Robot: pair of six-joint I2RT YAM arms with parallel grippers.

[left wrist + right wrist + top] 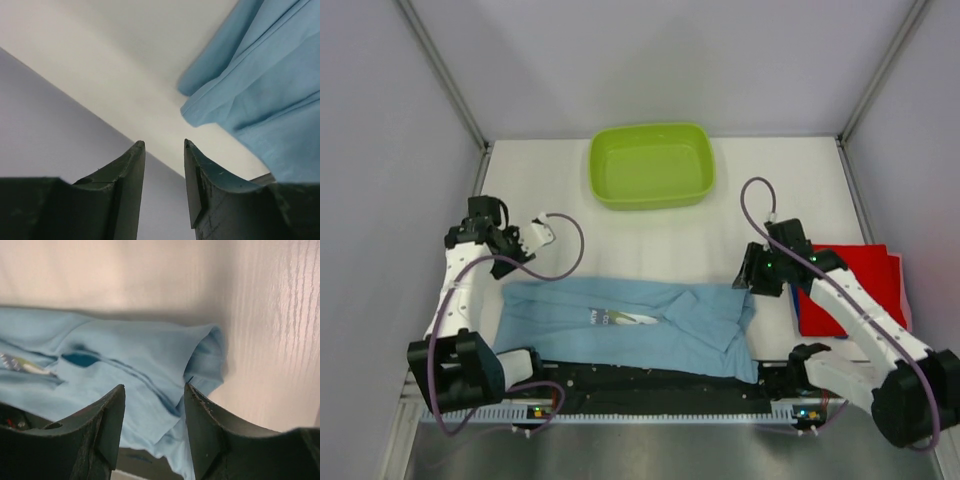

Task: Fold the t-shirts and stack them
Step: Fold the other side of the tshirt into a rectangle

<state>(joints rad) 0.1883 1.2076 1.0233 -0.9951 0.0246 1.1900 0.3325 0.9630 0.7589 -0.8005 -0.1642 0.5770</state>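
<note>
Light blue t-shirt (630,325) lies spread crosswise on the white table (550,170), along the near edge between the two arms. It is rumpled, with part of its right half folded over itself. White chest lettering (620,320) shows near its middle. A folded red t-shirt (860,275) lies at the right side of the table, partly under the right arm and apart from the blue one. A lime-green basin (650,170) sits at the far side of the table, well apart from both shirts.

Left tool (542,232) is just beyond the far left corner of the blue shirt. In the left wrist view its fingers (162,145) stand parted with nothing between them, over bare table, with the shirt's hem (270,90) off to the right.

Right tool (752,270) is at the far right corner of the blue shirt. In the right wrist view its fingers (155,387) are likewise spread and hold nothing. The shirt's folded corner (135,355) shows between them; the tips are above the cloth, clear of it.
</note>
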